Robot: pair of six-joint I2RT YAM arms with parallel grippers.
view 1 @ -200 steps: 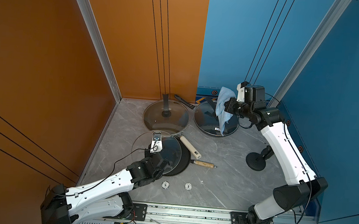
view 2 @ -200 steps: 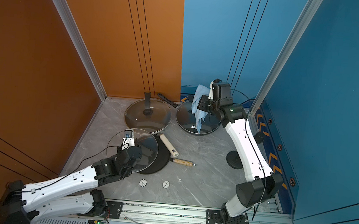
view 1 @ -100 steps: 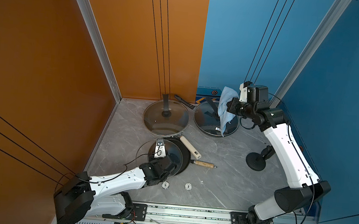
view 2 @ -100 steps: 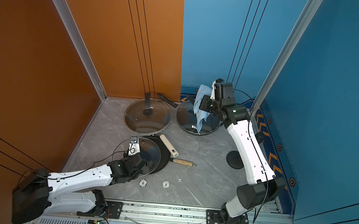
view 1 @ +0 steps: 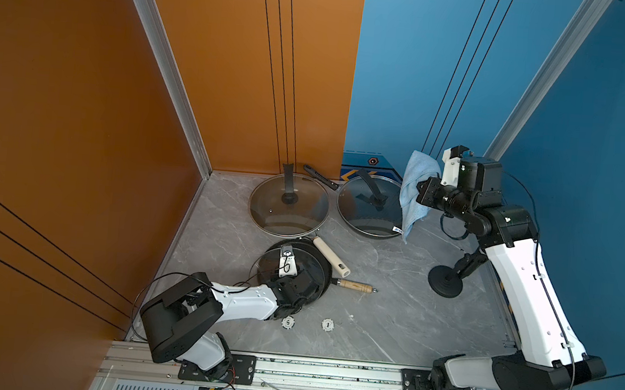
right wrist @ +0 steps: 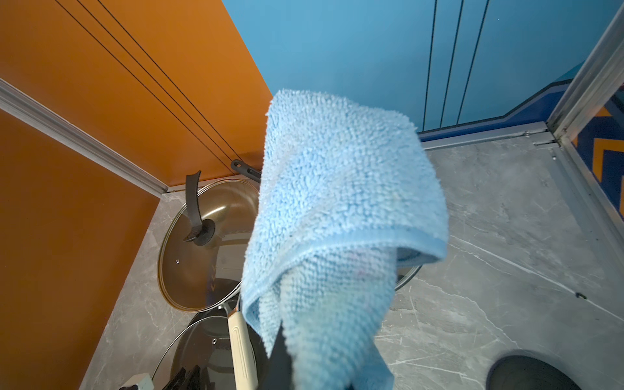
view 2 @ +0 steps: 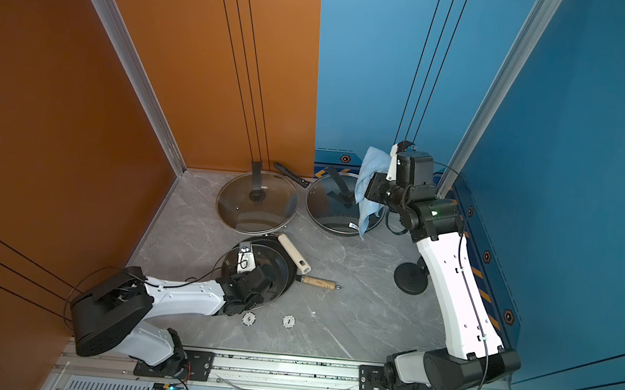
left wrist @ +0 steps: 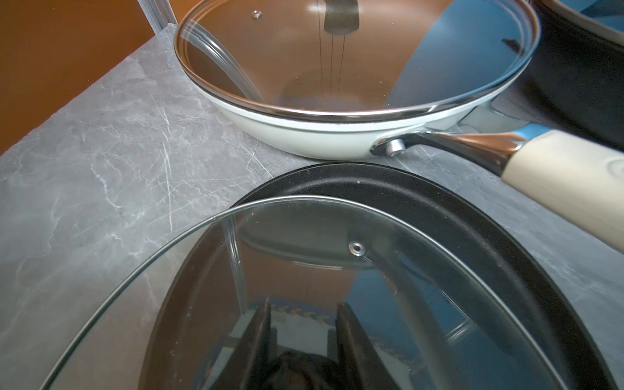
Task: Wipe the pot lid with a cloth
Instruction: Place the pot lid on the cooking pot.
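Left claw [left wrist: 304, 305] pinching pot lid [left wrist: 337, 229] knob [left wrist: 293, 369]; right claw [view 1: 421, 187] clamped on hanging cloth [right wrist: 337, 202].

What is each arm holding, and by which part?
The right gripper pinches the cloth near its middle; the left gripper holds the glass lid by its knob.

marble table [view 1: 389, 318] bears pans [view 1: 288, 205], two tokens [view 1: 327, 324], a stand [view 1: 445, 283].

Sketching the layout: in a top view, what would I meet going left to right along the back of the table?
Glass-lidded pan → dark lidded pan → cloth, hanging from the right gripper.
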